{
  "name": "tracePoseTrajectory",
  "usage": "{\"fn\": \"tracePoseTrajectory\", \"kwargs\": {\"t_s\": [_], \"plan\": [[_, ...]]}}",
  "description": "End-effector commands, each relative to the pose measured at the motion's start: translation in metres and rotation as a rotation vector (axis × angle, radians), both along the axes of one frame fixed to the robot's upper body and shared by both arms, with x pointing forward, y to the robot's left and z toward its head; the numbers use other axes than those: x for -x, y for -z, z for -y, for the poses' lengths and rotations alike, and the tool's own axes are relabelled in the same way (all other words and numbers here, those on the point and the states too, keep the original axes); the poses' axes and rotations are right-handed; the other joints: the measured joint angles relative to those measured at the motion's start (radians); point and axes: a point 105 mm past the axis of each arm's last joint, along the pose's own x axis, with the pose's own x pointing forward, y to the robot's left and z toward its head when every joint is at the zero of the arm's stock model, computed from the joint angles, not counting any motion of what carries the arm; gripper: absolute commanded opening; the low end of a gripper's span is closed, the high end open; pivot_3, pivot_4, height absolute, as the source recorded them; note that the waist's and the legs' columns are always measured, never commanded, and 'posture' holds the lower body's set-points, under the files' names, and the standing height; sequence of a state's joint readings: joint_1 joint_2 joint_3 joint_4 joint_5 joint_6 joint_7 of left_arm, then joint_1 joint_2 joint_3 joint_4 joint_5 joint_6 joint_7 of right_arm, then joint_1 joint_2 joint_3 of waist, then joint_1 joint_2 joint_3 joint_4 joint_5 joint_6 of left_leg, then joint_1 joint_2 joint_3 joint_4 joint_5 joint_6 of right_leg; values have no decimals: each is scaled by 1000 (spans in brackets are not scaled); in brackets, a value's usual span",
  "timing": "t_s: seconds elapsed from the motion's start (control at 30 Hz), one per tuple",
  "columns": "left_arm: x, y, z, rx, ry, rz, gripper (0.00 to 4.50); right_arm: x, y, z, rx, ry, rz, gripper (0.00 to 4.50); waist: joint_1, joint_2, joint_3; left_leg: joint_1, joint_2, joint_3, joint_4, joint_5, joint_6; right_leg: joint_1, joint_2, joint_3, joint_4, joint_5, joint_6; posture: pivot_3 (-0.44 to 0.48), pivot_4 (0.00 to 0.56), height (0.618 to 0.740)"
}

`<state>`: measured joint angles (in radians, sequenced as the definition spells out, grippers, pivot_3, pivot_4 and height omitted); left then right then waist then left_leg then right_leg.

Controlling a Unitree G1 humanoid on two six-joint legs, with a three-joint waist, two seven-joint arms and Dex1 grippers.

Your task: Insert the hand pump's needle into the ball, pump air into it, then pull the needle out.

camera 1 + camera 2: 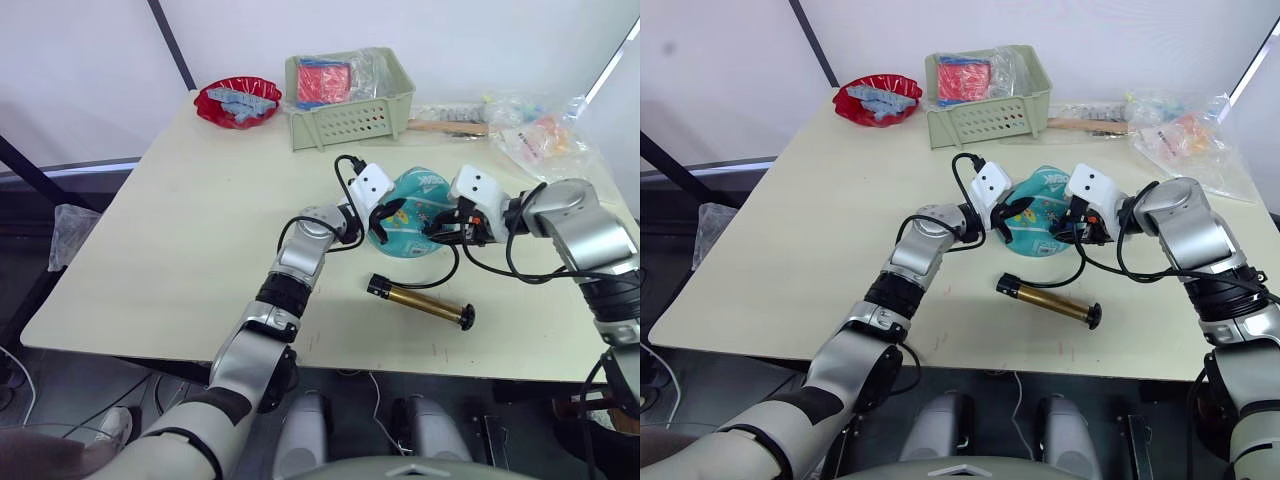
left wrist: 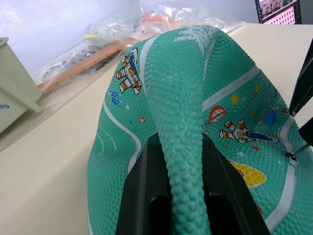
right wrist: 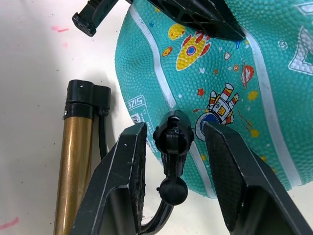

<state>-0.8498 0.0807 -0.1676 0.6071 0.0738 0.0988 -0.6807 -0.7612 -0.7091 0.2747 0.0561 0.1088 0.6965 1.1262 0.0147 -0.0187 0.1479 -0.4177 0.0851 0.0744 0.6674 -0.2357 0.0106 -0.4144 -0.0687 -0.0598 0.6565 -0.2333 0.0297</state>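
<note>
On the ball (image 3: 205, 73), "SIZE" print, needle (image 3: 172, 134) seated.

The left arm rises from the lower left of the head view to the centre of the frame, elbow bent, wrist turned inward. Its tool (image 1: 383, 214) pinches a raised fold of the ball (image 2: 186, 107), one black finger (image 2: 142, 196) on each side of the fold. The right arm enters from the right edge, forearm level, pointing toward the centre. Its tool (image 3: 176, 156) has its fingers (image 3: 122, 181) spread apart, with the black fitting of the needle (image 3: 172, 142) between them, touching neither
</note>
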Motion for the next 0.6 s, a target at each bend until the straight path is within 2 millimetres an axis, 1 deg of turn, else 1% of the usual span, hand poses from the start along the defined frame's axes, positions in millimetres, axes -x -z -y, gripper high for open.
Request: {"fn": "tracePoseTrajectory", "kwargs": {"t_s": [0.03, 0.27, 0.6], "plan": [[7, 30, 2, -55, 13, -87, 63, 0, -6, -2, -9, -7, 24, 374, 0, 0, 0, 0, 0, 0, 0, 0, 0, 0, 0, 0, 0, 0, 0, 0, 150, 735], [6, 30, 2, -55, 11, -88, 63, 0, -4, -1, 13, -7, 23, 331, 0, 0, 0, 0, 0, 0, 0, 0, 0, 0, 0, 0, 0, 0, 0, 0, 150, 735], [7, 30, 3, -49, 11, -88, 63, -1, 2, -2, 136, -17, 16, 331, 1, 0, 0, 0, 0, 0, 0, 0, 0, 0, 0, 0, 0, 0, 0, 0, 150, 735]]}}
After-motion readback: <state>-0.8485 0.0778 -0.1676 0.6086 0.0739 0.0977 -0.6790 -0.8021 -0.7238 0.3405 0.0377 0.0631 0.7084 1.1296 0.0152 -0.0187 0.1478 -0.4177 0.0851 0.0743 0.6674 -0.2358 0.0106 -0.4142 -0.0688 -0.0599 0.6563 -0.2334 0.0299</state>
